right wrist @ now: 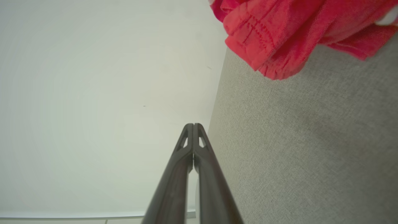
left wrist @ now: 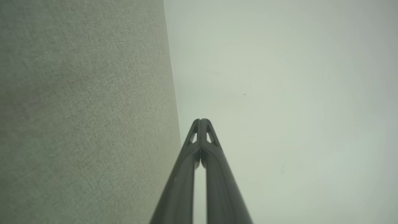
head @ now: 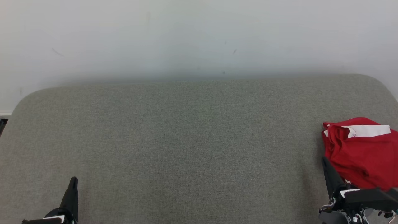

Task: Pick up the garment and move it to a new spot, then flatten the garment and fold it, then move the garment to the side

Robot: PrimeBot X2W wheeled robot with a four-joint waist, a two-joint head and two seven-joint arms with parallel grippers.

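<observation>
The crumpled red cloth garment with a white band (head: pixel 360 152) lies at the right end of the grey fabric-covered worktop (head: pixel 186 140), just beside the right pincer (head: pixel 324 160) on its outer side. The picture's edge and the dark wrist cut off part of the garment. Both the right and the left pincer (head: pixel 73 180) sit low at the near edge, fingers pressed together, empty, pointing toward the pale wall.

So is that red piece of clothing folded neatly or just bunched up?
Bunched up: the red garment lies in a rumpled heap, creased and overlapping itself.
</observation>
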